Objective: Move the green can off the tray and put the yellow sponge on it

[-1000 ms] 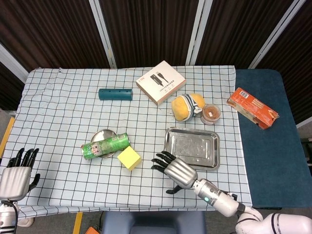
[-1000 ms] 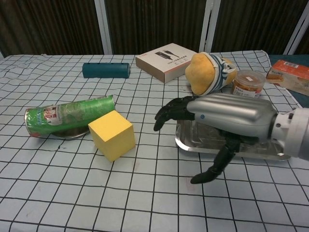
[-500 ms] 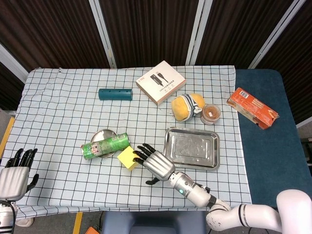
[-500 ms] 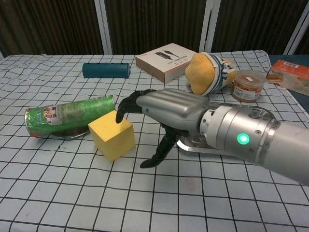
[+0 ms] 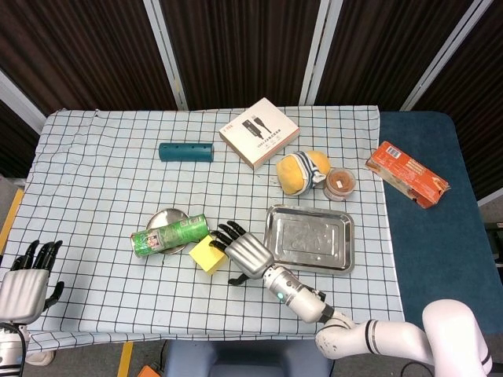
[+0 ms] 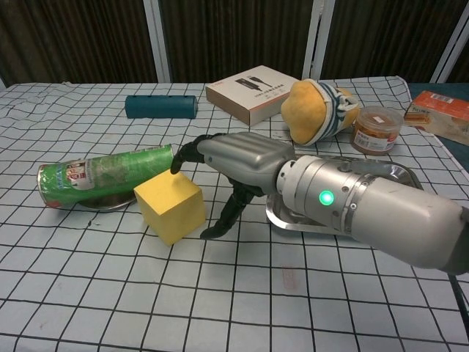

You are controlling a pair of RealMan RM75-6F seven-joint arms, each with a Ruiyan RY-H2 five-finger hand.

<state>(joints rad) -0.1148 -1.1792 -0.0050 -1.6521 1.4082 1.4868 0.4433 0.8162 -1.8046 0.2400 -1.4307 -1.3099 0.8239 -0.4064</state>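
The green can (image 5: 169, 236) lies on its side across a small round metal dish (image 5: 165, 217), seen also in the chest view as can (image 6: 102, 176) over dish (image 6: 102, 203). The yellow sponge (image 5: 204, 254) is a cube on the cloth just right of the can. My right hand (image 5: 245, 253) hovers at the sponge (image 6: 170, 205). Its fingers (image 6: 187, 154) arch over the cube's far top edge and the thumb points down by its right face. I see no firm grip. My left hand (image 5: 27, 281) hangs off the table's front-left corner, fingers apart, holding nothing.
A rectangular metal tray (image 5: 314, 236) sits right of my right hand, mostly hidden by the arm in the chest view. Behind lie a teal case (image 5: 186, 151), a white box (image 5: 258, 132), a plush toy (image 5: 302, 170), a small jar (image 5: 341, 183) and an orange box (image 5: 406, 173).
My right hand has travelled left from in front of the rectangular tray to the yellow sponge, its fingers now reaching over the cube. Can, sponge and left hand have stayed put.
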